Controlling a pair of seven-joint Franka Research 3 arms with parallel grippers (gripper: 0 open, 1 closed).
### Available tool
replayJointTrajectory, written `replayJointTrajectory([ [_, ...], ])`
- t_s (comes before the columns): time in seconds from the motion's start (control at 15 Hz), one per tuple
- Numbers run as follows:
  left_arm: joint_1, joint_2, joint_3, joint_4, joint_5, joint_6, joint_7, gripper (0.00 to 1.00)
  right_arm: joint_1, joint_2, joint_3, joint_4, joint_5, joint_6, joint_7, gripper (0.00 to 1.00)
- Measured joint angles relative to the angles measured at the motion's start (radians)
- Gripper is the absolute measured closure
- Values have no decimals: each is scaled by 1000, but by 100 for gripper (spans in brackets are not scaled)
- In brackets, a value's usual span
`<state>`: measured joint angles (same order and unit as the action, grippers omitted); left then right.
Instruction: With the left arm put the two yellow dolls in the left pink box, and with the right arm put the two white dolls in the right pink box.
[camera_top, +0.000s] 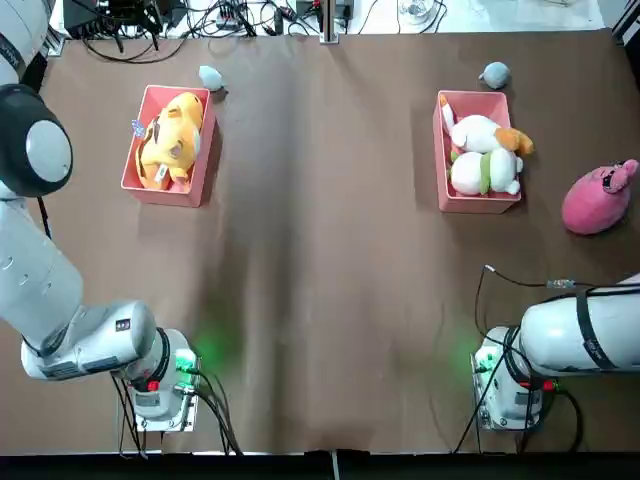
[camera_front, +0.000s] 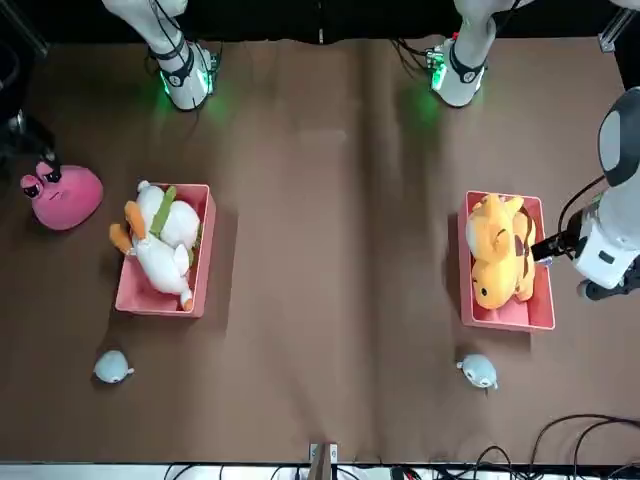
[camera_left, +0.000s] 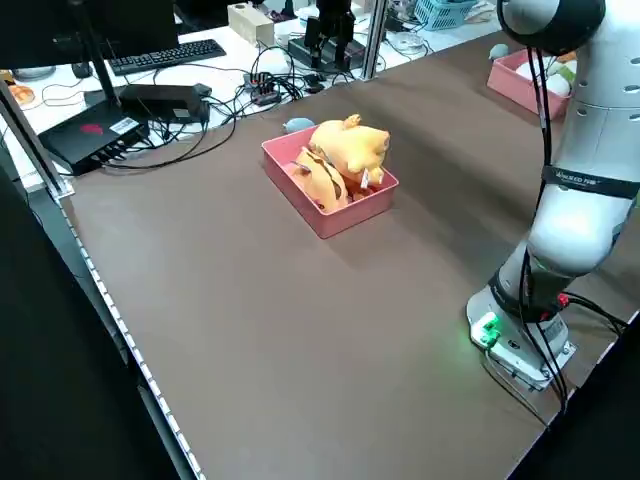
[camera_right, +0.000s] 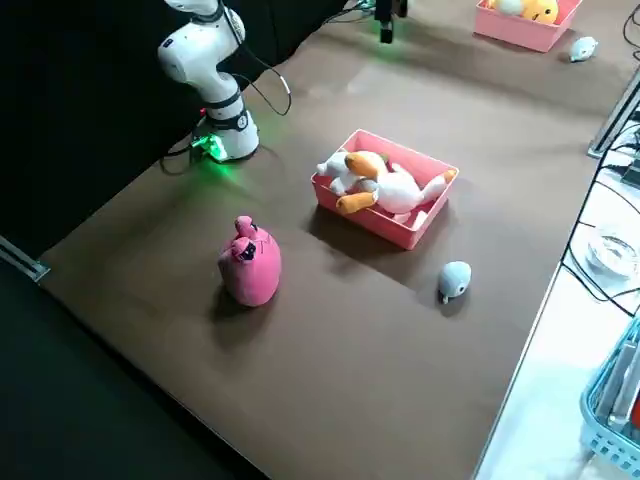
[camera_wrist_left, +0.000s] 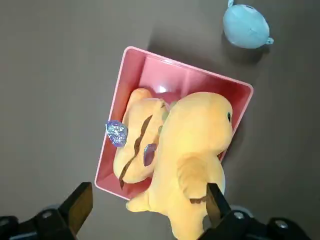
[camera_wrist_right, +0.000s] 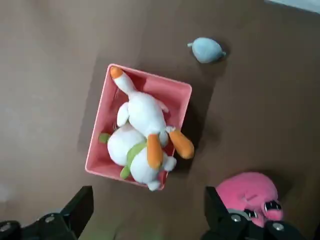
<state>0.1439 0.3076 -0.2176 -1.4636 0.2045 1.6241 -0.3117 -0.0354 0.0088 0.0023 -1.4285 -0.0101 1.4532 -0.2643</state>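
Two yellow dolls lie piled together in the left pink box, one plain and one with brown stripes. My left gripper hovers above this box, open, with nothing held. The left arm's wrist stands just outside the box. Two white dolls with orange and green parts lie in the right pink box. High above that box, my right gripper looks down on it, open and empty.
A round pink doll sits to the right of the right box. One small blue-grey doll lies behind the left box, another behind the right box. Cables run along the table's far edge.
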Motion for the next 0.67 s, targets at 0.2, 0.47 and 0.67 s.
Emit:
replayJointTrajectory([
  [0.2,3,-24,-4,0,0,-22,-4,0,-22,-61,0,-65,5,-12,4,1],
  [0.47,3,-139,-11,2,-1,-127,-5,0,-25,-66,6,-96,6,-8,110,0],
  [0.67,3,-168,-20,-7,-1,-154,-5,0,-25,-63,12,-103,6,6,145,0],
])
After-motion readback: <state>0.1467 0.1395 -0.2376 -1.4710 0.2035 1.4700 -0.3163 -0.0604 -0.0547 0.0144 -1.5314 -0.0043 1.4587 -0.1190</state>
